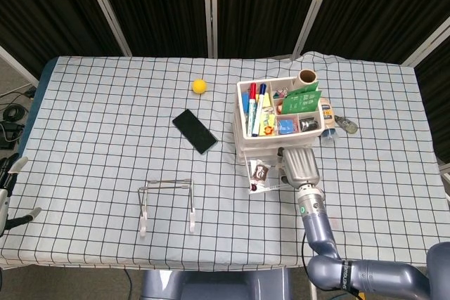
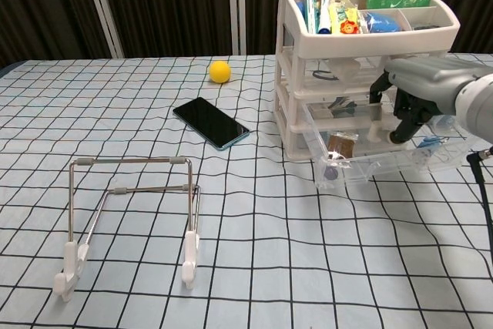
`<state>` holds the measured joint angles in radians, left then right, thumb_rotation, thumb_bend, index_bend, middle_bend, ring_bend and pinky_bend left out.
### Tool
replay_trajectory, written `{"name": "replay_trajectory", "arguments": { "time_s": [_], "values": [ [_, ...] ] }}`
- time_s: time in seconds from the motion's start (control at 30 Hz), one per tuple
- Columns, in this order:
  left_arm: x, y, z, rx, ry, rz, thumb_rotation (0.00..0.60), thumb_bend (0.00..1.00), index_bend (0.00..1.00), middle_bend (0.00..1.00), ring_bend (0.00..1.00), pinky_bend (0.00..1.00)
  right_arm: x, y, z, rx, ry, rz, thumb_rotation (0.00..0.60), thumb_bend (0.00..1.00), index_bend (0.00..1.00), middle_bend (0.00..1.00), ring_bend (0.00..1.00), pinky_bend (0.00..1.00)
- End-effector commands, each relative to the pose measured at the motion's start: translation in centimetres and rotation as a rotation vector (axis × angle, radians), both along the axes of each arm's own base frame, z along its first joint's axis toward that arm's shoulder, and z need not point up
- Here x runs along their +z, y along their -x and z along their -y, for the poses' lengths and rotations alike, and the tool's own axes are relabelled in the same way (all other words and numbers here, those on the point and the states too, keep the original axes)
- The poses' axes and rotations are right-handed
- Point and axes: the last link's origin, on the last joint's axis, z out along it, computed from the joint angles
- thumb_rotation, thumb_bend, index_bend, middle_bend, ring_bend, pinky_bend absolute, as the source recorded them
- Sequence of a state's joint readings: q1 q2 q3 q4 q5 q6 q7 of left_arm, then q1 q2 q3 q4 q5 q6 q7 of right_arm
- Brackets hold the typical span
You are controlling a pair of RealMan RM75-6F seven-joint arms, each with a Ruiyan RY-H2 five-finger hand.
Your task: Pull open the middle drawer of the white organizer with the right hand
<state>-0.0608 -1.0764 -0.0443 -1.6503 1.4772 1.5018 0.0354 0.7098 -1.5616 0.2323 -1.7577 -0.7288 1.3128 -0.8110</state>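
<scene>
The white organizer (image 1: pixel 242 142) (image 2: pixel 289 105) stands at the right of the table, its top tray full of markers and small items. A clear drawer (image 2: pixel 385 161) (image 1: pixel 261 175) stands pulled out of its lower part toward the table's front, with small items inside. My right hand (image 2: pixel 420 98) (image 1: pixel 299 165) hangs over the drawer's right half. Its dark fingertips (image 2: pixel 397 135) curl down inside, just behind the front wall. Whether they touch the wall I cannot make out. My left hand (image 1: pixel 8 191) shows at the far left edge of the head view, fingers apart and holding nothing.
A black phone (image 1: pixel 195 131) (image 2: pixel 211 122) lies left of the organizer, with a yellow ball (image 1: pixel 200 86) (image 2: pixel 220 72) behind it. A wire stand (image 1: pixel 167 204) (image 2: pixel 131 217) sits near the front edge. Small objects (image 1: pixel 339 126) lie right of the organizer.
</scene>
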Motion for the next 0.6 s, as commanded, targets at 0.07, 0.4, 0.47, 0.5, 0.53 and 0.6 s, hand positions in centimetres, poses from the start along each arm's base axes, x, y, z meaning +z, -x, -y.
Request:
{"name": "replay_trajectory", "arguments": {
  "time_s": [0.07,0.4,0.47,0.5,0.53,0.6],
  "values": [
    [0.0,0.0,0.0,-0.001,0.0,0.0,0.6,0.0,0.0,0.0,0.0,0.0,1.7,-0.3,-0.3,0.008,0.029,0.02,0.6,0.31,0.55,1.0,1.0,0.94],
    [-0.2,-0.2,0.1,-0.006,0.003,-0.009,0.6,0.0,0.0,0.0,0.0,0.0,5.5,-0.5,-0.7,0.018,0.098,0.077,0.6,0.31,0.55,1.0,1.0,0.94],
    [-0.2,-0.2,0.2,-0.007,0.003,-0.011,0.6,0.0,0.0,0.0,0.0,0.0,6.6,-0.1,-0.8,0.011,0.121,0.089,0.6,0.31,0.55,1.0,1.0,0.94],
    [-0.2,-0.2,0.2,-0.007,0.003,-0.011,0.6,0.0,0.0,0.0,0.0,0.0,6.9,0.0,-0.7,0.008,0.127,0.092,0.6,0.31,0.55,1.0,1.0,0.94],
    [-0.2,-0.2,0.2,-0.007,0.003,-0.011,0.6,0.0,0.0,0.0,0.0,0.0,7.2,0.2,-0.7,0.005,0.133,0.096,0.6,0.31,0.55,1.0,1.0,0.94],
    [-0.2,-0.3,0.2,-0.01,0.003,-0.011,0.6,0.0,0.0,0.0,0.0,0.0,8.2,0.9,-0.7,-0.012,0.155,0.112,0.6,0.31,0.55,1.0,1.0,0.94]
  ]
}}
